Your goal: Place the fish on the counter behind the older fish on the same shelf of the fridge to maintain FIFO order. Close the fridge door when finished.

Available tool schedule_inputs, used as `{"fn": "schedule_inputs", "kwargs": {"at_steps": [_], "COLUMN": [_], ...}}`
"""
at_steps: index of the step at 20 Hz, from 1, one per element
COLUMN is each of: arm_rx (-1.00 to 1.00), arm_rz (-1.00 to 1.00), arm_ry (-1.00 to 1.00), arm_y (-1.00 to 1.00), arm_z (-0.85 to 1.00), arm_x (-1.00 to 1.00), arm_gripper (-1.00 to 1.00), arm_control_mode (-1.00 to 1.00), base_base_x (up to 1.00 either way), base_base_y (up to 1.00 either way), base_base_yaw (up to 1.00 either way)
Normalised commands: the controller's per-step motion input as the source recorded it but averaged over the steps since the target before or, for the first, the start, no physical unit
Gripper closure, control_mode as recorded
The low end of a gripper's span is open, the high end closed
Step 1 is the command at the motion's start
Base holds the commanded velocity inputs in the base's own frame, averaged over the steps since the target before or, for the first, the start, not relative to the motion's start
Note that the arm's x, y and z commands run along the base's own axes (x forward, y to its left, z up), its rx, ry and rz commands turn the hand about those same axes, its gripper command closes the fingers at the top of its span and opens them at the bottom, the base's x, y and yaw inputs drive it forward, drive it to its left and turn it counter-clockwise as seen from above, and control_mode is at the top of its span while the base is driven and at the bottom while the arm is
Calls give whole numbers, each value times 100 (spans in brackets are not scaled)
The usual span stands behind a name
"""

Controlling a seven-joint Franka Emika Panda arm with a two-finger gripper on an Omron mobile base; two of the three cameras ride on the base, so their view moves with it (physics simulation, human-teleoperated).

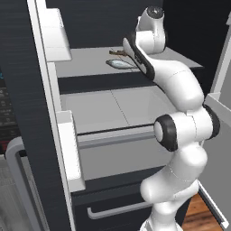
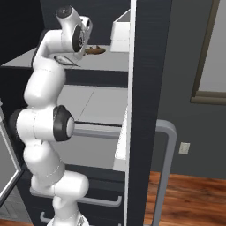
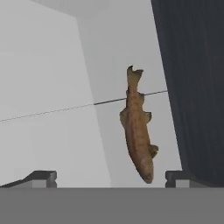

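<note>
The brown fish [image 3: 138, 131] lies on the upper light grey shelf [image 3: 65, 144] of the open fridge [image 1: 27, 113], free of my fingers. My gripper [image 3: 111, 178] is open, and its two fingertips [image 3: 43, 177] stand wide apart just short of the fish. From the base views, the fish [image 1: 118, 53] [image 2: 95, 50] rests behind the older fish [image 1: 121, 64] [image 2: 66, 60], pale silver-grey, on the same shelf [image 1: 85, 63] [image 2: 103, 65]. My hand hovers over that shelf beside both fish. The counter is out of view.
Both fridge doors stand open: the left one [image 1: 58, 135] with white bins, the right one [image 2: 148, 88] close beside my arm. A lower grey shelf [image 1: 117, 106] and a drawer with a grey handle [image 1: 117, 210] sit below. The fridge's dark inner wall [image 3: 192, 87] lies close beside the fish.
</note>
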Motion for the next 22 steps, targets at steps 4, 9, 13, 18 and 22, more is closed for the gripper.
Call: {"fn": "schedule_inputs", "kwargs": {"at_steps": [4, 9, 13, 18, 22], "arm_rx": [0, 0, 0, 0, 0], "arm_rz": [0, 0, 0, 0, 0], "arm_ry": [-6, -1, 0, 0, 0], "arm_y": [1, 13, 20, 17, 8], "arm_z": [0, -3, -6, -5, -10], "arm_x": [-94, -95, -93, -88, -64], "arm_gripper": [-100, -100, -100, -100, -100], "arm_control_mode": [-100, -100, -100, -100, -100], "base_base_x": [0, 0, 0, 0, 0], "base_base_y": [0, 0, 0, 0, 0], "base_base_yaw": [0, 0, 0, 0, 0]}}
